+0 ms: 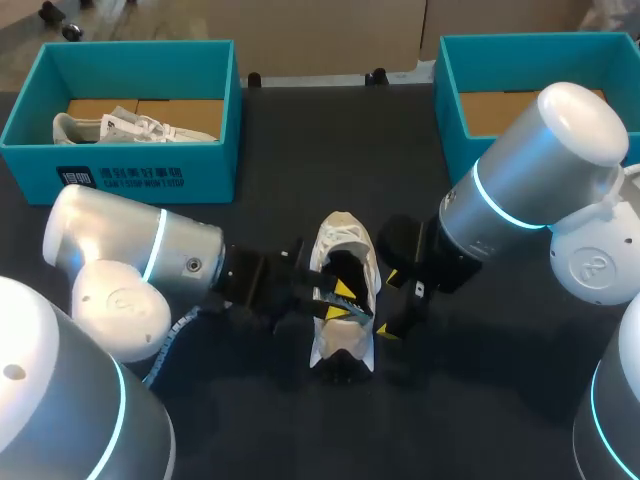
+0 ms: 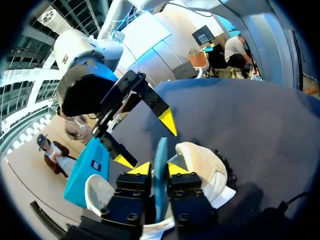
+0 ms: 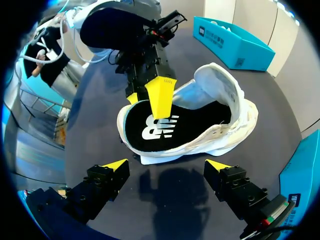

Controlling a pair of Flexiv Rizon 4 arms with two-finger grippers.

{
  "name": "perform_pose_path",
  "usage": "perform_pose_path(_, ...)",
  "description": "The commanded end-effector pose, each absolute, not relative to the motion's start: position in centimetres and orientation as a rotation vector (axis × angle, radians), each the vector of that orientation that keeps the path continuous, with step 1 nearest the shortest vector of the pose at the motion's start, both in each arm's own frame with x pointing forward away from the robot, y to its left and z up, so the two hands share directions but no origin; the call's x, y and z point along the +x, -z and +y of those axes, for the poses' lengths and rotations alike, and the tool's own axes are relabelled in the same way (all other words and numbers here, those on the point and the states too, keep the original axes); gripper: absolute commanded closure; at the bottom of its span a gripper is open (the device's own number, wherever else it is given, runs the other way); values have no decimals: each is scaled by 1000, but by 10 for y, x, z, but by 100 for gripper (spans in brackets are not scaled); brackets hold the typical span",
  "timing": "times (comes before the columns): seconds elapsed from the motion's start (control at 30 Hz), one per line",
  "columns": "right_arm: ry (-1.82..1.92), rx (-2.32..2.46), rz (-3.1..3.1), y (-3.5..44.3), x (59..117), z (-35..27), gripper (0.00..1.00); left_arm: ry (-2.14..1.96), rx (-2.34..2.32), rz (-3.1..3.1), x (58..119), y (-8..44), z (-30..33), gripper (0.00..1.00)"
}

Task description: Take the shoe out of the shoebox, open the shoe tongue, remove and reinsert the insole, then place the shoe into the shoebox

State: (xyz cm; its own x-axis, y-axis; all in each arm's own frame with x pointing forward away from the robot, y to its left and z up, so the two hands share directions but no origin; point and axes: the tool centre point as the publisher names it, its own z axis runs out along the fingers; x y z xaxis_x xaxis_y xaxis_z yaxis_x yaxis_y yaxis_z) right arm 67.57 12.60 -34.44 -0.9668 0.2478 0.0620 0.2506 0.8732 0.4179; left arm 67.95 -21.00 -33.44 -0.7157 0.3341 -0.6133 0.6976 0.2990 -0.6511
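A white shoe (image 1: pixel 345 250) lies mid-table with its opening spread wide. Its black insole (image 3: pixel 150 127), with a white logo and a teal edge (image 2: pixel 160 170), sticks up out of the heel end. My left gripper (image 1: pixel 340 300) comes in from the left and is shut on that insole edge, a yellow tip (image 2: pixel 141 169) on either side. In the right wrist view the left gripper (image 3: pixel 145 97) stands over the insole. My right gripper (image 3: pixel 165 165) is open, just right of the shoe (image 3: pixel 220 115), touching nothing.
A teal shoebox (image 1: pixel 130 170) at the back left holds another white shoe (image 1: pixel 130 125). A second teal box (image 1: pixel 450 90) stands at the back right with only its cardboard floor showing. Dark table surface (image 1: pixel 300 430) lies in front of the shoe.
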Motion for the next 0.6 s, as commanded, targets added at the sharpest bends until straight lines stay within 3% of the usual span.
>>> perform_pose_path(0.03,677,-405,-3036,344,675,126,0,1384,971,2219,683,344,-218,100)
perform_pose_path(0.6,677,-405,-3036,344,675,126,0,1324,996,2136,703,361,-209,99)
